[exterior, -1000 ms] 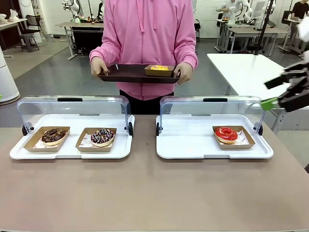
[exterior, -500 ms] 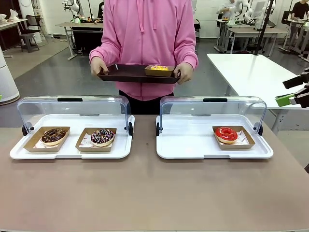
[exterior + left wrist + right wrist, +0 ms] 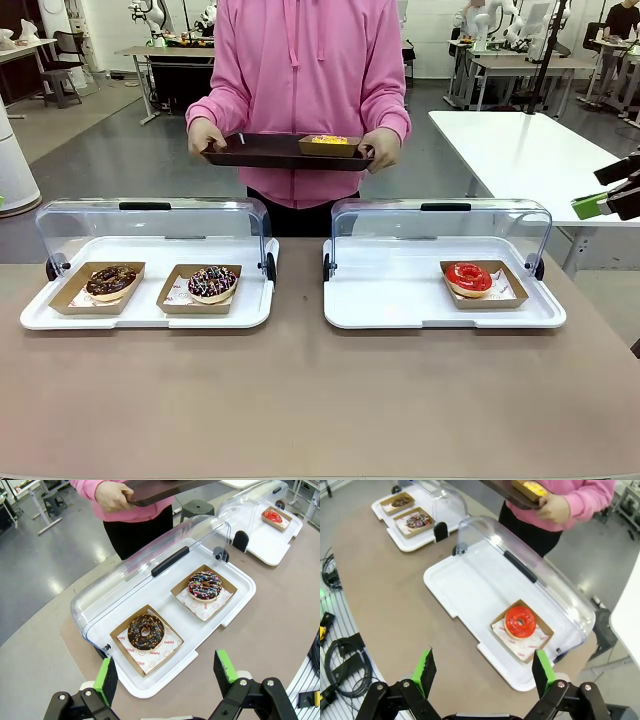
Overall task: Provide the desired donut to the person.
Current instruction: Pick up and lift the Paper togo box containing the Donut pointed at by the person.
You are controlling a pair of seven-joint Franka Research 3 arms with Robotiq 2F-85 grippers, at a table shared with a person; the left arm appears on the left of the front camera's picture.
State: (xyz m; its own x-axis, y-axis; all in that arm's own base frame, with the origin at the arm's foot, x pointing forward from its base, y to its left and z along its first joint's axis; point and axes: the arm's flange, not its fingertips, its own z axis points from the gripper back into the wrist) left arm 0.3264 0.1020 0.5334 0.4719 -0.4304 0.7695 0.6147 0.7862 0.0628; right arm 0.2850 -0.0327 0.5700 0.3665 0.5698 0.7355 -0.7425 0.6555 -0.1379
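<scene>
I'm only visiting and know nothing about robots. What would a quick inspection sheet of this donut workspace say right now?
Surface: brown table carrying the left display tray and right display tray, clear lids raised.
Job's things: chocolate donut and sprinkled donut in the left one; red donut in the right one; the person holds a dark tray with a yellow-topped donut.
Clutter: nothing seen.
Grippers: left gripper and right gripper open, holding nothing.
Cables: black cables beside the table's edge.
Surroundings: white side table, workbenches behind.

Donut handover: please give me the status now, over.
Left gripper open, right gripper open, both empty. Yellow-iced donut in its cardboard box sits on the dark brown tray in the person's hands. Nothing in the way.
</scene>
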